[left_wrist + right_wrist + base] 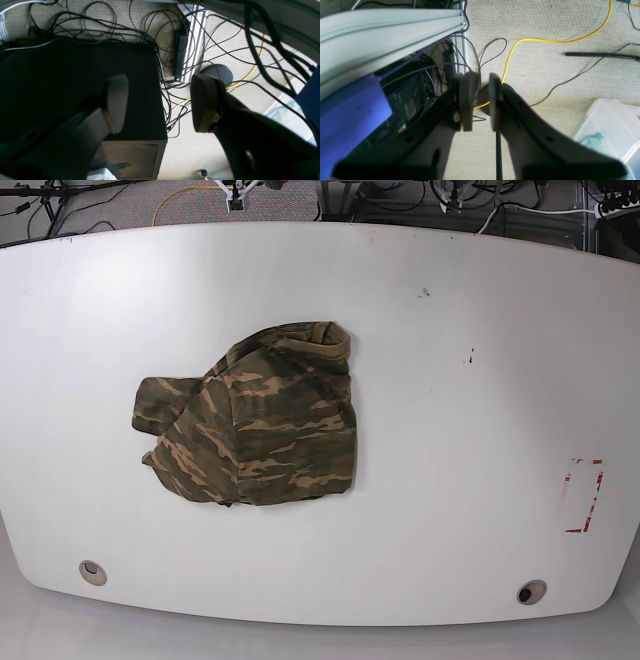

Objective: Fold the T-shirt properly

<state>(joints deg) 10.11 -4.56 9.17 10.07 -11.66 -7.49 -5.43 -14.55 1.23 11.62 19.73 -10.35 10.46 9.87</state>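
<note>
The camouflage T-shirt (pixel 255 420) lies bunched in a rough heap left of the middle of the white table (pixel 460 410), collar toward the far edge and a sleeve sticking out to the left. Both grippers' tips show at the top edge of the base view. In the left wrist view my left gripper (pixel 160 101) is open and empty, hanging over the floor and a black box (pixel 62 82). In the right wrist view my right gripper (pixel 481 100) has its fingers almost together with a narrow gap, holding nothing, above the carpet. The shirt shows in neither wrist view.
A red-outlined mark (pixel 583 495) is at the table's right side, and two round holes (pixel 92 572) (pixel 531 591) sit near the front edge. Off the table are tangled black cables (pixel 175 50), a yellow cable (pixel 545 40), an aluminium rail (pixel 382 27) and a clear plastic bin (pixel 612 130).
</note>
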